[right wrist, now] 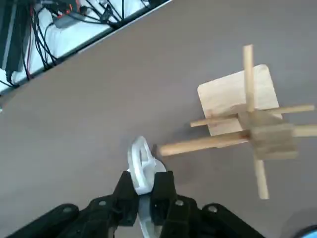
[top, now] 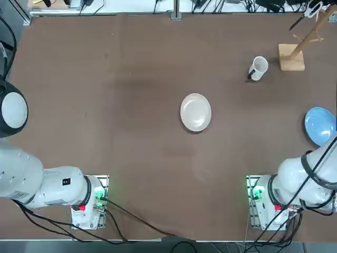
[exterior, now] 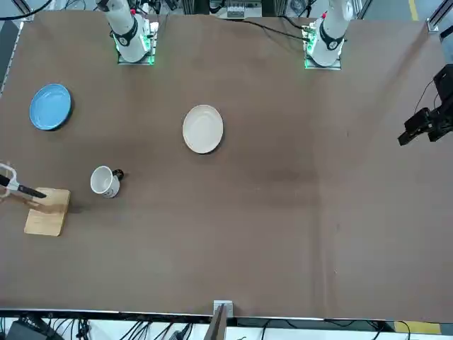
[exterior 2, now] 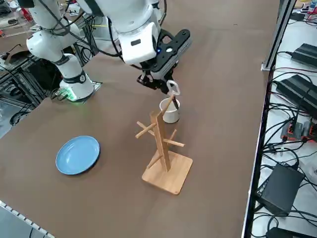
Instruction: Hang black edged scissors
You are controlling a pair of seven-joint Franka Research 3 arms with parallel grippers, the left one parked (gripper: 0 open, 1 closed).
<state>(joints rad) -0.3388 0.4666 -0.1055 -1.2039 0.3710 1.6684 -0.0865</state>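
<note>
My right gripper point(exterior 2: 163, 84) hovers above the wooden peg rack point(exterior 2: 161, 144) and is shut on the black edged scissors point(exterior 2: 172, 89). In the right wrist view the fingers point(right wrist: 163, 191) clamp the scissors point(right wrist: 140, 161) just below the whitish loop handles. The loop sits right at the tip of one long peg point(right wrist: 203, 143); whether the peg enters the loop I cannot tell. From overhead the scissors point(top: 310, 11) show at the far right corner, with the thin dark blade pointing left, above the rack's base point(top: 291, 57). The front view catches the scissors point(exterior: 15, 187) at its edge.
A white mug point(top: 258, 67) lies just left of the rack, close under the gripper. A blue plate point(top: 319, 125) lies near the table's right edge. A white plate point(top: 196, 112) sits mid-table. Cables and boxes lie beyond the far edge.
</note>
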